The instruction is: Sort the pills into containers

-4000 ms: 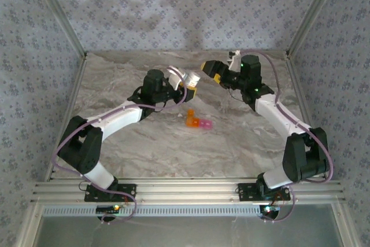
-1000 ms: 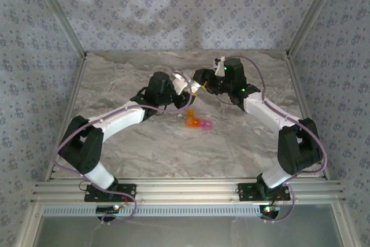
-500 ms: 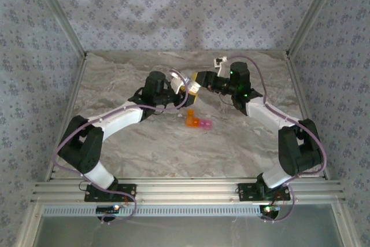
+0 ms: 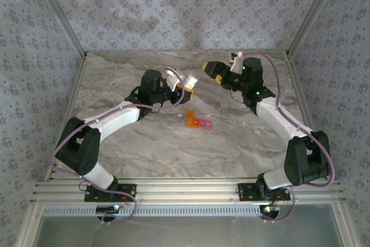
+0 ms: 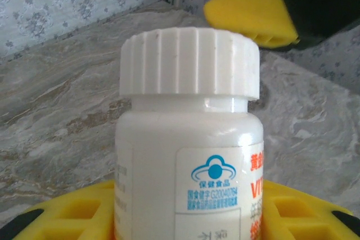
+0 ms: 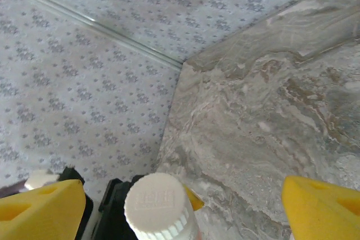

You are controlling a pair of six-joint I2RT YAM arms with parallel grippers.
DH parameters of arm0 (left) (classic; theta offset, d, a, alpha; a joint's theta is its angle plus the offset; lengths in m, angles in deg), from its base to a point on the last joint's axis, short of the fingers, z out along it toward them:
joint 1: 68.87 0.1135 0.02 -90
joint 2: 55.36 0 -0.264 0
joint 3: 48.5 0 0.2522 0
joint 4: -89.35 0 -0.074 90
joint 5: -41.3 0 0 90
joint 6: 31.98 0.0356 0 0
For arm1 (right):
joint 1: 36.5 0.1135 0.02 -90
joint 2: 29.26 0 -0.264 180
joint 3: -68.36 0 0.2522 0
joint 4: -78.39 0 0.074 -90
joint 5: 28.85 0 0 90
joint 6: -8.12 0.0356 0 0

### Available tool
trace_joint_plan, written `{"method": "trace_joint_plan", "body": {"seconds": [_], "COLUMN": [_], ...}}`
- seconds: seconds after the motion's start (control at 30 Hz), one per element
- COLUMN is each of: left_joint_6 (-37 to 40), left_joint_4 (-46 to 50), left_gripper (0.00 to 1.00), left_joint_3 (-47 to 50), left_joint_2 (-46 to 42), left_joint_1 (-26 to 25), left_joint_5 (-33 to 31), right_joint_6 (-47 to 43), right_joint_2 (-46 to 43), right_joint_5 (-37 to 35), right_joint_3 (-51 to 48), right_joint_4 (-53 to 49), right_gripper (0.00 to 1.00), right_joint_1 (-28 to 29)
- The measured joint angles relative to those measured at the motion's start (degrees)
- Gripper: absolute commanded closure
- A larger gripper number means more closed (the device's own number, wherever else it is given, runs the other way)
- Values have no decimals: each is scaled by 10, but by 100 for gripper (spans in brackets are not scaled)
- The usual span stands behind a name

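Left wrist view: left gripper [image 5: 185, 220] clamps the white-capped pill bottle [image 5: 188, 133] (cap on); right gripper [image 6: 183, 209] gapes wide, not touching it.

I am working inside a small lab test booth: flower-print wallpaper panels [image 4: 173, 10] are standing on three sides, a marble-look tabletop [image 4: 156, 148] is lying under my arms, and bare aluminium rails [image 4: 191, 191] are framing the near edge.

White-capped bottle [image 5: 188, 155] w/ blue logo; grey marble tabletop [image 4: 173, 148]; patterned walls [image 4: 173, 10].
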Motion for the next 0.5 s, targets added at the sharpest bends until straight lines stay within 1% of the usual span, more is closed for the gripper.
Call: {"method": "trace_joint_plan", "body": {"seconds": [0.17,0.37,0.5], "left_joint_6": [29,45,49], "left_joint_4": [26,38,44], "left_gripper": [100,100,100], "left_joint_3": [-6,-16,-20], "left_joint_2": [0,0,0], "left_joint_1": [-17,-28,-29], "left_joint_5": [-26,-38,-45], "right_joint_6": [16,18,18], "right_joint_2": [4,34,44], "right_joint_5": [-19,-30,-35], "right_joint_3": [18,37,39], "right_joint_4": [-47,-72,-82], "right_gripper": [7,7,10], "right_joint_1": [6,40,60]}}
